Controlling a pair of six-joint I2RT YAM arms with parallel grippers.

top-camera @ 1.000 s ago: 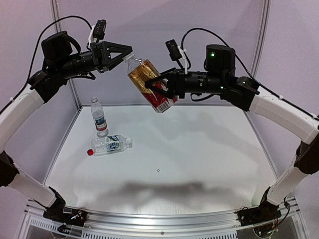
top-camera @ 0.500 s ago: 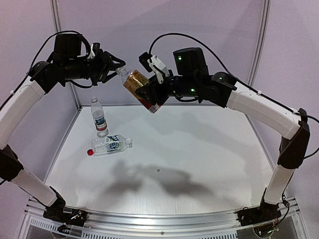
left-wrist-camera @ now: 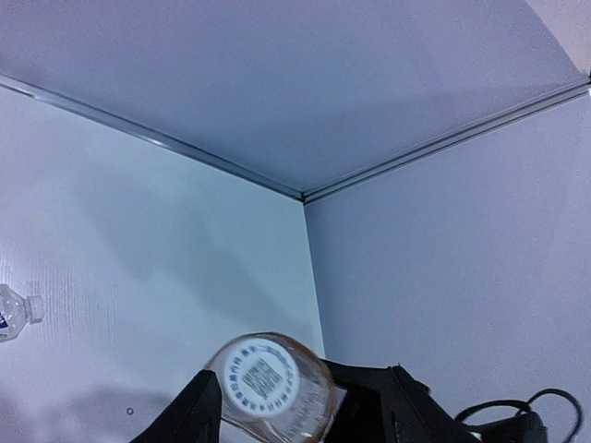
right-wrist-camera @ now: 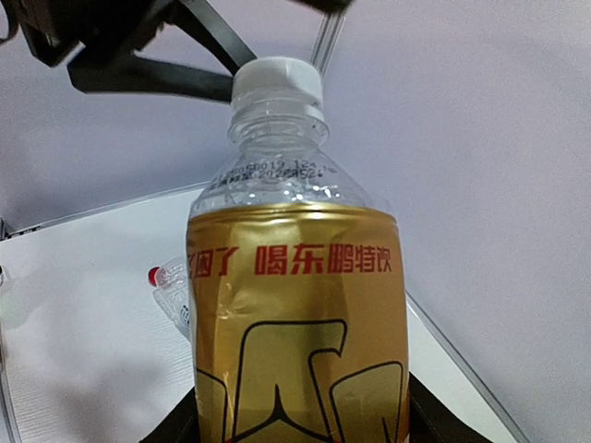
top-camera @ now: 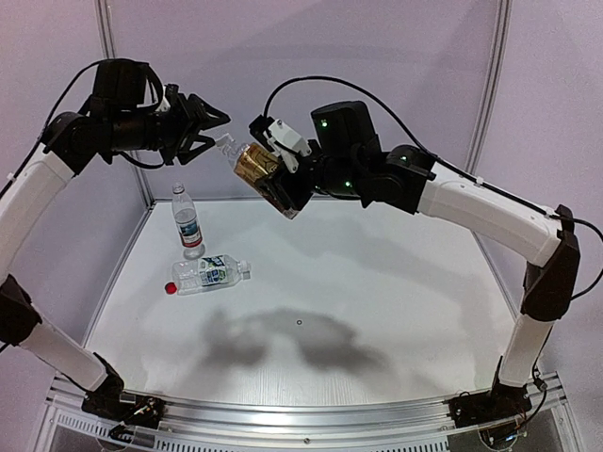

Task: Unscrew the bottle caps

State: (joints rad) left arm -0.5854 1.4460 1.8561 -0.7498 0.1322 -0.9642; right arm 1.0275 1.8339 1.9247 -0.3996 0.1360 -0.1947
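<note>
The right tool [top-camera: 283, 188] gripped the amber bottle [top-camera: 259, 169] by its body, tilted high above the bench [top-camera: 377, 282]. Its white cap [right-wrist-camera: 277, 81] was on (threads covered), just beside the left tool [top-camera: 213, 137], whose jaws stood spread.

The gold-labelled bottle [right-wrist-camera: 295, 305] is printed with red characters and black outlines, and is topped by a white cap [right-wrist-camera: 276, 81]. A red cap [top-camera: 171, 288] is seen by the base of the clear lying bottle [top-camera: 209, 273].
</note>
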